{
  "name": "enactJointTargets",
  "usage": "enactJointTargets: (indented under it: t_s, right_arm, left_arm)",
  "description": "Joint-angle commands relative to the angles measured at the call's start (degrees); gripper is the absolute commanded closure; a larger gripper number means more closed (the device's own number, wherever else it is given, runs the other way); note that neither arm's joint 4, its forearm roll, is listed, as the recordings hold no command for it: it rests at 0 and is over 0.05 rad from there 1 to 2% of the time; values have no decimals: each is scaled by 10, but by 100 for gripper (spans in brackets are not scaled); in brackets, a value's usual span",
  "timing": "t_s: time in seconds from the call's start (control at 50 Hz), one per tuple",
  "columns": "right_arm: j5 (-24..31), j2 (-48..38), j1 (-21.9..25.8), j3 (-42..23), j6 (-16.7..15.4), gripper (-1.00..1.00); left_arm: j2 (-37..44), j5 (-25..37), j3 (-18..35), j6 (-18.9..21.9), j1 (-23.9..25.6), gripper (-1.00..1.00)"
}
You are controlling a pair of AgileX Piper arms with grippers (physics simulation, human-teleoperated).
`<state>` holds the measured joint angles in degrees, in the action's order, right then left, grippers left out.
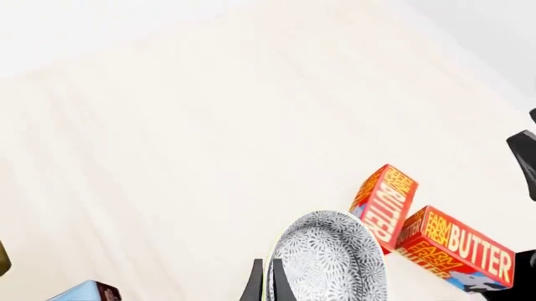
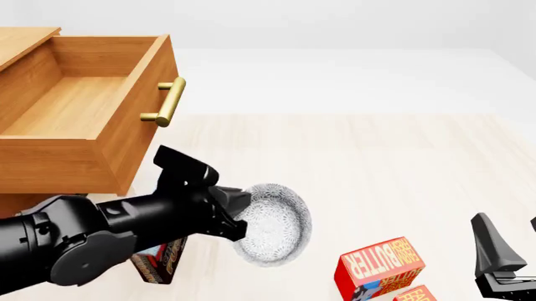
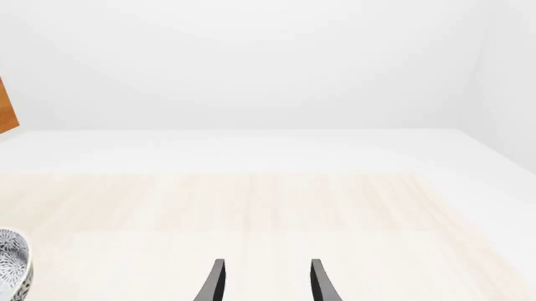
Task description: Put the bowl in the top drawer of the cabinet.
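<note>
Bowl (image 2: 272, 224) clenched by my left pincer (image 2: 237, 216); I lift it above top drawer (image 2: 80, 103), then release gently.

right jaws apart, bowl (image 3: 12, 263), table (image 3: 277, 207)

The left arm's matte black, rounded tubular casing (image 2: 92, 235) is built from thick cylindrical segments joined at bulging joint housings, and a blocky black wrist module is mounted behind the left gripper (image 2: 237, 216). The right gripper (image 3: 265, 282) is formed by two slim, dark, gently tapering fingers (image 3: 214, 282). No markings, screws or cables can be made out.
</note>
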<state>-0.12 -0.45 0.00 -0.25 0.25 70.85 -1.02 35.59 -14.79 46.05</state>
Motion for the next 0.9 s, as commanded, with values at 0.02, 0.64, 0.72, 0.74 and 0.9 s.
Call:
enactJointTargets:
  t_s: [0.02,0.64,0.72,0.74,0.9]
  right_arm:
    - [0,0,0,0,0,-100]
    - [0,0,0,0,0,-100]
    - [0,0,0,0,0,-100]
    - [0,0,0,0,0,-100]
    - [0,0,0,0,0,-100]
  left_arm:
    - [-39,18,5,11,2,100]
    - [-141,58,22,79,-8,100]
    - [-151,61,24,84,-12,100]
    - [-151,61,24,84,-12,100]
    - [-169,75,35,89,-19,100]
